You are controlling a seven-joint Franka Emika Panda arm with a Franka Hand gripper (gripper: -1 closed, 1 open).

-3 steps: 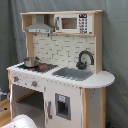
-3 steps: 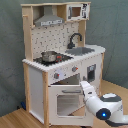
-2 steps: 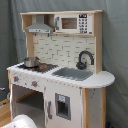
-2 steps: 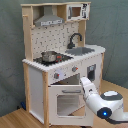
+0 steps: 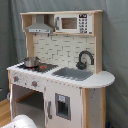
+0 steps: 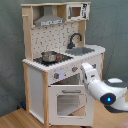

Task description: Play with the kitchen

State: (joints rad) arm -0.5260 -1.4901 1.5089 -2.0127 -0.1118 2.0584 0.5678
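Note:
The kitchen is a tall white and light-wood toy. It has a grey hood, a microwave, a black faucet and a grey sink. A small metal pot sits on its stovetop. In the second exterior view my white arm comes in from the lower right. My gripper is out in front of the kitchen, clear of the front panel, just right of the knobs and above the windowed oven door. The wrist hides its tip.
A grey curtain hangs behind the kitchen. The wooden floor shows at the second exterior view's lower left. A white part of the arm pokes in at the bottom left of the first exterior view.
My arm has risen almost straight up in front of the kitchen. The kitchen itself has not moved.

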